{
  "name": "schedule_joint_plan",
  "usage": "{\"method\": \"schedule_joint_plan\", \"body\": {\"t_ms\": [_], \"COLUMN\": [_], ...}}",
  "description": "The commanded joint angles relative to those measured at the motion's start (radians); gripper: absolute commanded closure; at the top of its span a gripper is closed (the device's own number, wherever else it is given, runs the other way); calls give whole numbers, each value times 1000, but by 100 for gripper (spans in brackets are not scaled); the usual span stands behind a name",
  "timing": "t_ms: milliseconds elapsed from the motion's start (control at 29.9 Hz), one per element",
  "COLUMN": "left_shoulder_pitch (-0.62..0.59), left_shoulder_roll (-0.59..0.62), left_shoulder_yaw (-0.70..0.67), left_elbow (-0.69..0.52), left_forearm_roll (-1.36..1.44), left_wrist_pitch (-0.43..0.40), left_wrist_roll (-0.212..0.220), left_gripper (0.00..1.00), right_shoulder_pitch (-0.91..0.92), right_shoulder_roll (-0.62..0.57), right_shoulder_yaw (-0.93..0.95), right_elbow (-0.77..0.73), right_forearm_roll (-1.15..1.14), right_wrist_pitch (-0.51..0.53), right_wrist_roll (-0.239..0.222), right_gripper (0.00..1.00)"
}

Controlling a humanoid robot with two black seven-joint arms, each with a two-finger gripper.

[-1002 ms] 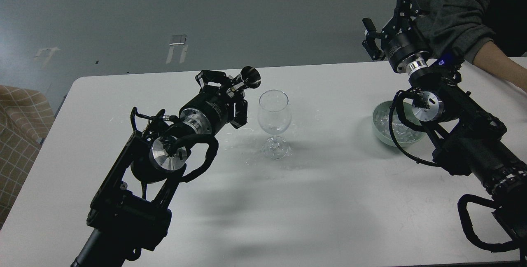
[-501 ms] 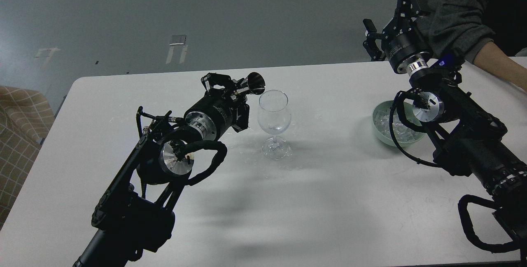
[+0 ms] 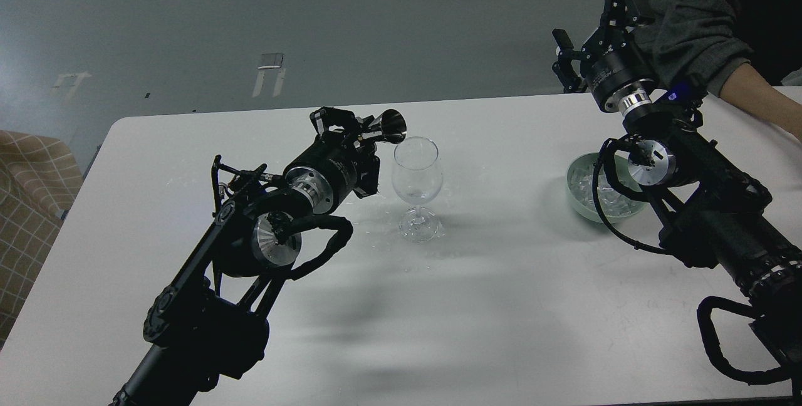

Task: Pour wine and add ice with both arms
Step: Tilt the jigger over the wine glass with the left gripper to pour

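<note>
The left gripper (image 3: 360, 132) is clamped on a tilted metal jigger (image 3: 390, 126) whose mouth sits just beside the rim of the wine glass (image 3: 417, 177) on the white table (image 3: 501, 306), while the right gripper (image 3: 589, 17) hangs with fingers apart, empty, beyond the green bowl (image 3: 579, 196) holding the ice (image 3: 604, 196).
</note>
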Motion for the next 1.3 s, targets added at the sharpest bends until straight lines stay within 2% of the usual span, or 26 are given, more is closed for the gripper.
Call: {"method": "schedule_joint_plan", "body": {"t_ms": [0,301,1270], "left_shoulder_pitch": [-8,-8,-44], "left_shoulder_roll": [0,0,0], "left_shoulder_yaw": [10,28,36], "left_elbow": [-1,-1,-11], "left_forearm_roll": [20,63,134], "left_wrist_pitch": [0,0,-5], "left_wrist_roll": [4,20,34], "left_gripper": [100,100,100], "right_shoulder_pitch": [0,0,-5], "right_shoulder_roll": [0,-3,-2], "right_shoulder_yaw": [0,0,0], "right_elbow": [0,-2,-2], "right_forearm_roll": [0,0,0], "right_wrist_pitch": [0,0,2], "right_wrist_roll": [0,0,2], "right_gripper": [0,0,0]}}
